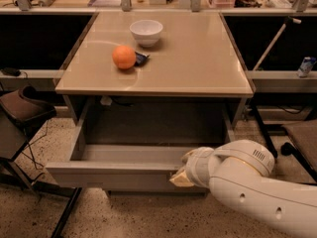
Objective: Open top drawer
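Robot gripper (182, 177) at the lip of the open top drawer (114, 175)

The top drawer stands pulled well out from under the tabletop (198, 58). Its grey front hangs over the speckled floor (148, 217) and its shallow inside shows. The gripper sits on the top edge of the drawer front, right of centre. The white arm (257, 192) reaches in from the lower right. Whether the gripper is open or closed I cannot tell. An orange (124, 57) and a white bowl (146, 32) stand near each other, back from the tabletop's front edge. A brown chair (22, 108) stands near the drawer's left side.
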Available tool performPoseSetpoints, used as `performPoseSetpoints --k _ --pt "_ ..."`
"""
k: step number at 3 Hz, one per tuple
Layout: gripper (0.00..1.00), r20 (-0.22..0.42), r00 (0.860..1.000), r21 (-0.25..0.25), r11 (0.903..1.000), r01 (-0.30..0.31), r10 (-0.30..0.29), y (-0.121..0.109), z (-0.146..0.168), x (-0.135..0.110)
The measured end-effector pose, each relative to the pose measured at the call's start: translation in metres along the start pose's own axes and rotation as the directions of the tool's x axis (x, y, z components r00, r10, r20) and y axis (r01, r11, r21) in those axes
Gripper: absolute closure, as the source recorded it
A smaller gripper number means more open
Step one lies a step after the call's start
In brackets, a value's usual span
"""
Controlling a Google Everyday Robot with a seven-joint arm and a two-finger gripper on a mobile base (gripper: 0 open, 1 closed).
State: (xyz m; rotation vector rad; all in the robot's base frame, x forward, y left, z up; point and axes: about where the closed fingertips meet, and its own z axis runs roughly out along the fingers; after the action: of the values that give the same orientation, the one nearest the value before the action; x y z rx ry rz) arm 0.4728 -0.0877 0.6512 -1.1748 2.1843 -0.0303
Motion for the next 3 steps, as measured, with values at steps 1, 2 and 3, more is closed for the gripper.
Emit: performPoseSetpoints --k 1,2,3 --pt "1.0 0.006 1.0 0.002 1.0 0.003 -0.003 0.0062 -0.0042 0.0049" --pt "1.0 0.006 1.0 0.002 1.0 0.003 -0.003 0.0062 -0.0053 0.0043" --pt "1.0 0.009 1.0 0.005 1.0 0.002 -0.002 0.0119 -0.0095 0.0093"
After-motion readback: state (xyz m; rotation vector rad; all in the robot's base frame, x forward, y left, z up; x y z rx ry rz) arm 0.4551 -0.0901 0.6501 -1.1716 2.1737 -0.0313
